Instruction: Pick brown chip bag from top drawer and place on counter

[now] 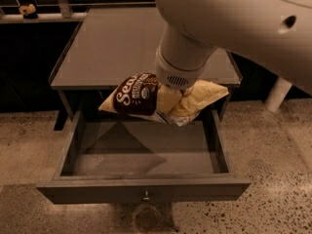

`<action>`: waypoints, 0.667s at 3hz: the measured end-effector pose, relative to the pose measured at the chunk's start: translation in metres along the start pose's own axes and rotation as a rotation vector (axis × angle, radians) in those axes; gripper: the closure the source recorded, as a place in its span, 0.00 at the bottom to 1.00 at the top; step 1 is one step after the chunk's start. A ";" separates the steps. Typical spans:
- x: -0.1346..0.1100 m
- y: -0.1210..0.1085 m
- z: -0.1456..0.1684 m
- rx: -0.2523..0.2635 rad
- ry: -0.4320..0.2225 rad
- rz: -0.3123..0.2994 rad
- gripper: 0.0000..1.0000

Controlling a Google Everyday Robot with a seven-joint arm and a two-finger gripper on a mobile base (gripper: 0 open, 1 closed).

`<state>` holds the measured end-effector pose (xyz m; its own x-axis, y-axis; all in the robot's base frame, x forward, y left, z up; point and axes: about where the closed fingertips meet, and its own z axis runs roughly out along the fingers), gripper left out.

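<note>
The tool [176,87] is hanging at the end of the thick white arm [234,18], just below the front edge of the desk [117,48] and above the back half of the open top drawer [141,189]. Its jaws are largely hidden under the round wrist, but they are pinching together on the crumpled middle of the brown chip bag [136,95], which is bunching up where it is being squeezed.

The bag is hanging in the air, touching nothing but the tool. Its dark brown panel with white script is pointing to the left and its pale yellow end is sticking out to the right, so the bag is lying roughly level, a little tilted. It is overlapping the desk's front rim in this view and is casting a broad shadow [117,145] on the drawer's grey floor.

The drawer is standing pulled fully out towards the camera, with its small round knob [146,197] showing at the centre of the flat front. The speckled floor [273,145] is spreading out on both sides of it.
</note>
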<state>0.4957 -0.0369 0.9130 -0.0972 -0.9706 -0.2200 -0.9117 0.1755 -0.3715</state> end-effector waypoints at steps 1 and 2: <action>0.001 -0.016 0.000 0.027 -0.027 0.014 1.00; -0.001 -0.040 0.017 0.061 -0.056 0.035 1.00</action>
<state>0.5389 -0.0402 0.9128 -0.1045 -0.9532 -0.2836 -0.8819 0.2206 -0.4165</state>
